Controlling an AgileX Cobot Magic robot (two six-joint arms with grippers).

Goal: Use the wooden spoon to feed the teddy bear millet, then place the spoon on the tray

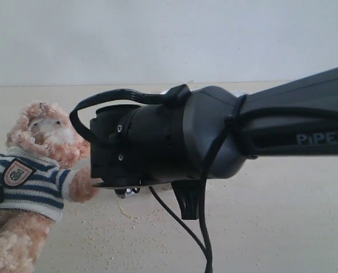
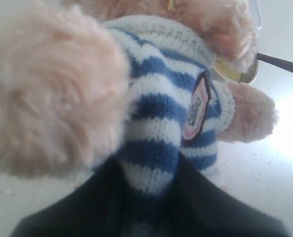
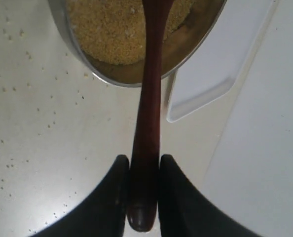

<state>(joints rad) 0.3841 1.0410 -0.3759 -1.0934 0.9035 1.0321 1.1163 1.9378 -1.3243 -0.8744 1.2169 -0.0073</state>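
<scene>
The right tool (image 3: 144,162) is clenched on the tail end of the wooden spoon (image 3: 149,98). The spoon's long axis runs straight out from the tool, across the rim of the steel bowl (image 3: 90,64) and over the millet (image 3: 107,29), with its head cut off from sight. The left tool (image 2: 146,170) grasps the teddy bear (image 2: 156,94) by its striped middle close beside the bowl, so feeding likely means lifting the spoon and swinging it sideways from the bowl to the muzzle (image 1: 49,132). The tray (image 3: 210,74) lies on the counter (image 3: 33,123) just beside the bowl.
</scene>
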